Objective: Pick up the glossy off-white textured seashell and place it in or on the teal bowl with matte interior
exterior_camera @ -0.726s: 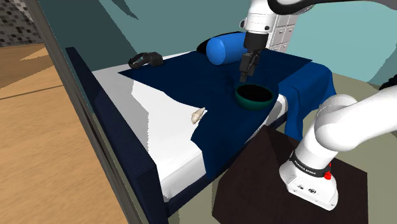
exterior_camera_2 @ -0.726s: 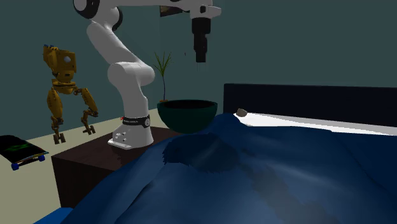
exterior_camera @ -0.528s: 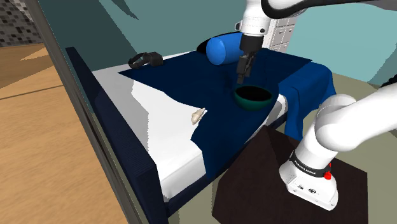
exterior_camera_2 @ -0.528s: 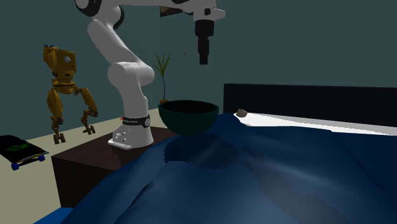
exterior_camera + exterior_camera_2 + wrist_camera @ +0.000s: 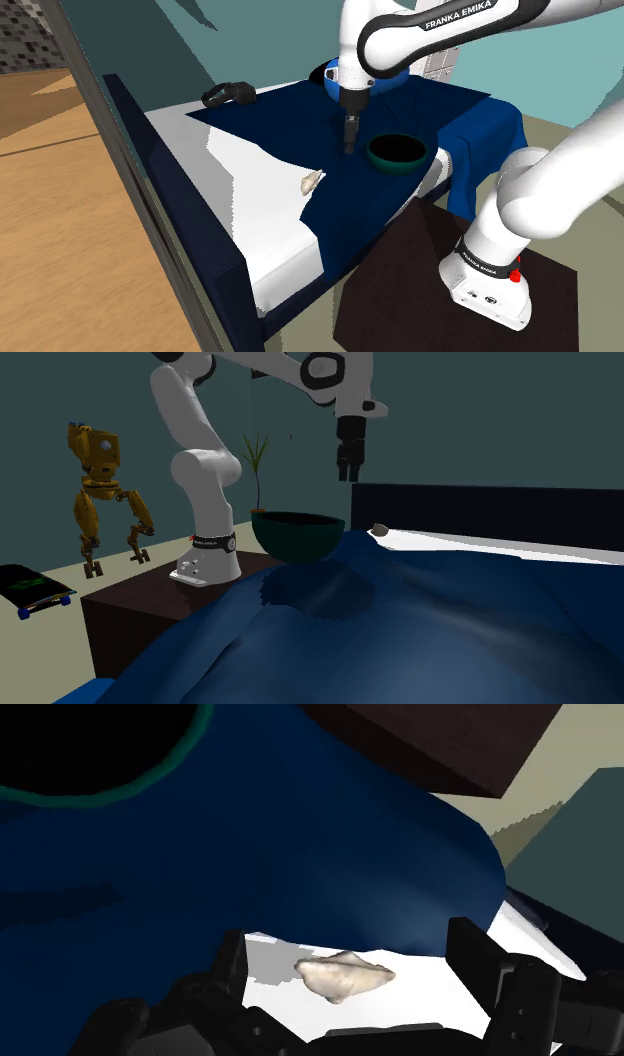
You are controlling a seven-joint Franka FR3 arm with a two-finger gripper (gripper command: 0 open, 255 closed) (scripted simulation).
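The off-white ridged seashell (image 5: 311, 181) lies on the white sheet at the edge of the blue blanket. It also appears as a small lump (image 5: 380, 529) on the second exterior view's right. The teal bowl (image 5: 398, 152) with a dark inside sits on the blanket near the bed's corner by the stand; its rim (image 5: 90, 801) curves past in the wrist view. My gripper (image 5: 348, 146) hangs in the air between bowl and shell, well above the blanket. In the wrist view the fingers (image 5: 232, 966) stand apart, open and holding nothing, with the shell (image 5: 345, 975) far below them.
A blue bolster (image 5: 328, 80) and a black object (image 5: 228, 94) lie at the bed's far end. The dark brown stand (image 5: 420, 290) adjoins the bed. A yellow toy robot (image 5: 100, 492), a skateboard (image 5: 30, 589) and a plant (image 5: 255, 462) are behind the arm.
The gripper has swung from above the bowl toward the shell, to the shoulder view's left, and come a little lower. The bowl and the shell have stayed put.
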